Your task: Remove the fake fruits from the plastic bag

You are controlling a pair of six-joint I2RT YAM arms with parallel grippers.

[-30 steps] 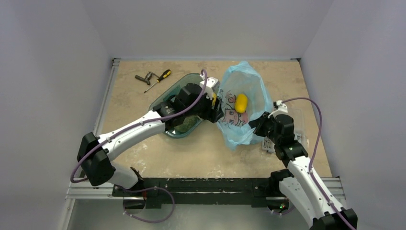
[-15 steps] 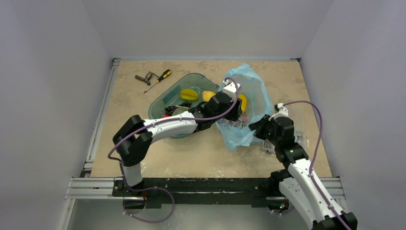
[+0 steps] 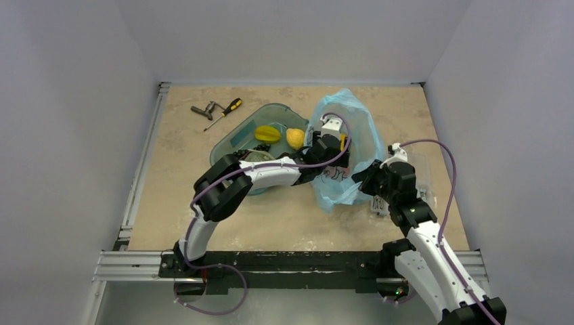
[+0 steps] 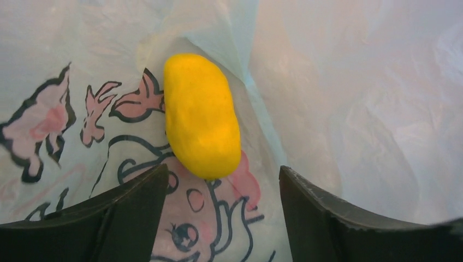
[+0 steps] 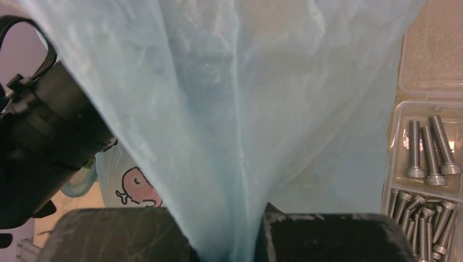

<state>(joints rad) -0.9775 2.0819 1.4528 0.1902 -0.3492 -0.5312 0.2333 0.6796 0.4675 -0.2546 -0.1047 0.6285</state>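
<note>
The light-blue plastic bag [image 3: 360, 123] lies at the table's right of centre, its mouth open toward the left. My left gripper [image 3: 336, 147] is inside it. In the left wrist view it [image 4: 224, 188] is open and empty, and the yellow mango-like fruit [image 4: 201, 115] lies on the printed bag wall just ahead of the fingertips, apart from them. My right gripper [image 3: 371, 177] is shut on a bunched fold of the bag [image 5: 229, 164] at its near edge. A dull-green round fruit [image 3: 253, 157] sits in the teal tray, partly hidden by my left arm.
The teal tray [image 3: 238, 135] left of the bag holds a star fruit [image 3: 267, 133] and a yellow pear [image 3: 294, 137]. A screwdriver [image 3: 227, 110] and a metal tool [image 3: 203, 110] lie at the back left. A clear box of bolts [image 5: 431, 158] sits right of the bag.
My left arm has swung right from over the tray and reached its gripper into the bag's mouth toward the mango. The right gripper has kept its hold on the bag.
</note>
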